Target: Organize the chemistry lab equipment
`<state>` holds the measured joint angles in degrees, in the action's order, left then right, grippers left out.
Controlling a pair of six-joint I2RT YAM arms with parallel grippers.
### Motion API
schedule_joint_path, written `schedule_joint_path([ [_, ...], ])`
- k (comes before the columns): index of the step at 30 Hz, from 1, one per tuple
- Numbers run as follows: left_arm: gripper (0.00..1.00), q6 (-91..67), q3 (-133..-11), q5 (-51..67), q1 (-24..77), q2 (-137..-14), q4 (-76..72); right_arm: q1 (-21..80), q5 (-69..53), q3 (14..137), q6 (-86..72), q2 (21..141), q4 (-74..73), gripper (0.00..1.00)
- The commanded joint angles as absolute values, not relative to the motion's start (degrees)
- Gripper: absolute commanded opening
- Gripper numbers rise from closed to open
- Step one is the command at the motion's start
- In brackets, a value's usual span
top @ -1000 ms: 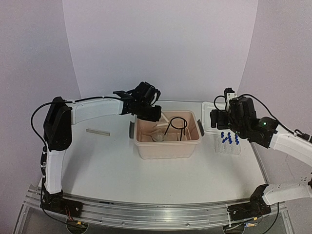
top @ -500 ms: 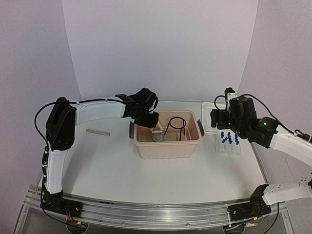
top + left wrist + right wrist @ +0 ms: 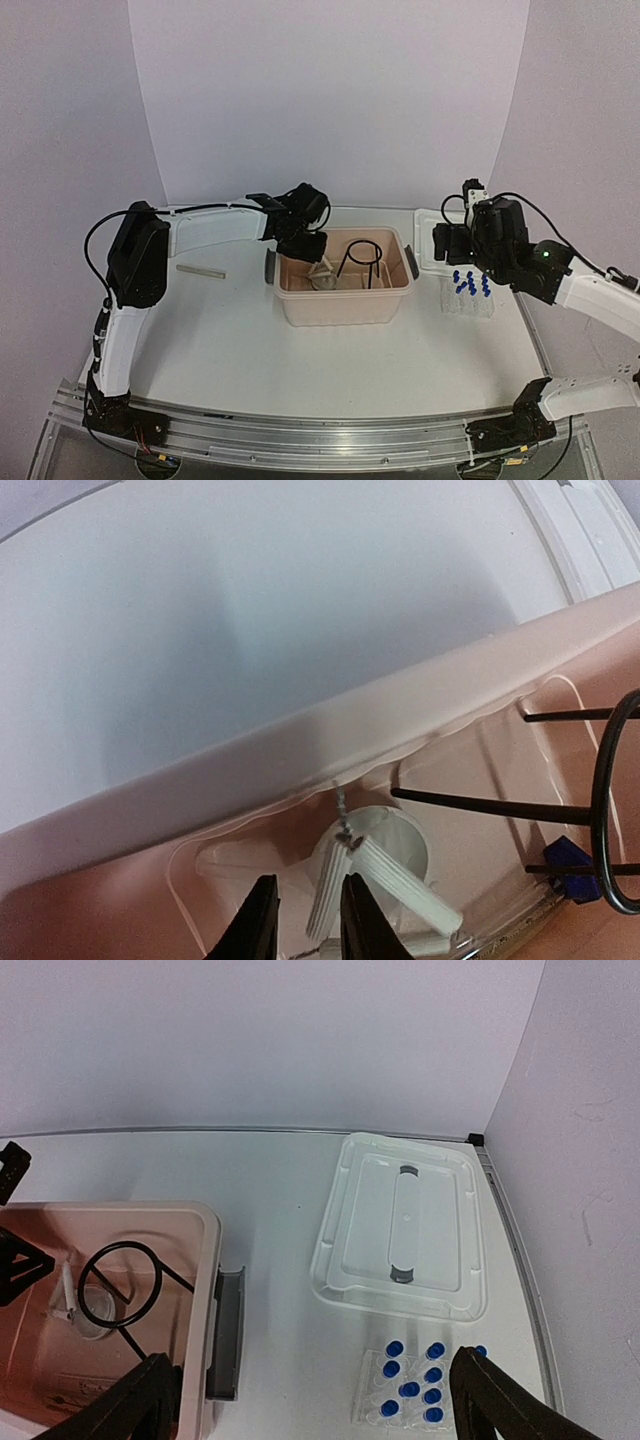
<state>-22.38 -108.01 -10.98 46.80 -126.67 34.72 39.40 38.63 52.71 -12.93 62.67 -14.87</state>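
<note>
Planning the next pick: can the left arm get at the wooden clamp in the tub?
Probably yes. The left tool hangs over the beige tub, just above the wooden clamp, one leg between its open fingers; the ring stand stands aside.

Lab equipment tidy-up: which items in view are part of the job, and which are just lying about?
Job:
- blue-capped tubes
- clear tube rack
- black wire ring stand
- funnel
- wooden clamp
- glass rod

Lying about:
- beige tub
- white lid
</note>
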Motion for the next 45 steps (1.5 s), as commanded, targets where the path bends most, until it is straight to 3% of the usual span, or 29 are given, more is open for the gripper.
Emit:
schedule_joint_path([
  [1, 0.25, -21.95, -109.87, -11.12, 46.63, -126.27, 36.07, 39.20, 39.50, 52.82, -13.26, 61.03, -14.41, 0.91],
  [7, 0.34, -20.29, -110.37, -7.41, 46.67, -123.16, 34.61, 39.20, 39.24, 52.82, -13.07, 60.46, -14.41, 0.91],
  [11, 0.49, -18.82, -111.18, -6.01, 46.67, -118.90, 33.73, 39.20, 39.04, 52.91, -12.88, 60.05, -14.41, 0.91],
  [14, 0.73, -18.57, -108.83, -6.82, 46.68, -112.74, 31.09, 39.20, 38.75, 52.84, -12.84, 59.80, -14.41, 0.91],
  [16, 0.94, -19.57, -104.68, -8.78, 46.66, -107.39, 27.81, 39.20, 38.49, 52.72, -12.92, 59.59, -14.41, 0.91],
  [17, 0.99, -20.38, -102.39, -10.28, 46.59, -104.86, 26.37, 39.20, 38.36, 52.61, -12.97, 59.46, -14.37, 0.91],
  [21, 1.00, -28.89, -93.70, -19.20, 42.90, -97.76, 25.64, 39.20, 38.32, 52.21, -13.30, 59.15, -14.33, 0.91],
  [29, 0.99, -52.91, -81.79, -16.77, 23.38, -98.82, 33.85, 39.20, 39.95, 51.79, -12.84, 60.02, -14.35, 0.91],
  [41, 0.97, -66.73, -87.25, -11.76, 14.92, -116.64, 39.85, 39.20, 43.04, 51.09, -11.41, 61.80, -14.33, 0.92],
  [45, 0.90, -67.32, -89.90, -9.81, 14.48, -121.55, 39.68, 39.20, 43.74, 50.79, -10.74, 61.55, -14.33, 0.92],
])
